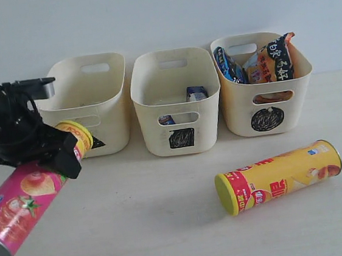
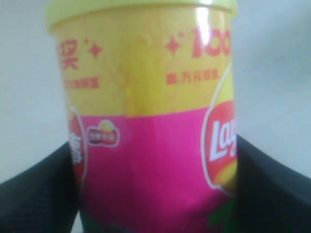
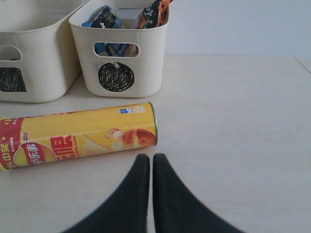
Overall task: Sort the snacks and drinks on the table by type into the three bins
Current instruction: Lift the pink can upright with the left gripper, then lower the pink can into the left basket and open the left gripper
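The left claw (image 1: 56, 155) is clamped around the pink tube (image 1: 23, 207), left of the square bin (image 1: 177, 97) and nearer the camera; the tube is tilted, yellow lid uppermost and silver base lowest; its pink wrap carries a tomato picture.

The right claw (image 3: 150, 167) is pinched together on nothing, its black tips over the pale beige, faintly grained tabletop (image 1: 139, 229); the yellow tube (image 1: 280, 176) lies on its side in front of the square bin and to its right.

The triangle bin (image 1: 104, 104) stands just left of the square bin, the circle bin (image 1: 264, 87) just right; behind is a plain pale wall (image 1: 159, 13).

The square bin holds a blue-and-white pack (image 1: 196, 93); the circle bin holds the blue-black packet (image 1: 228, 64) and orange-black packet (image 1: 277, 59).
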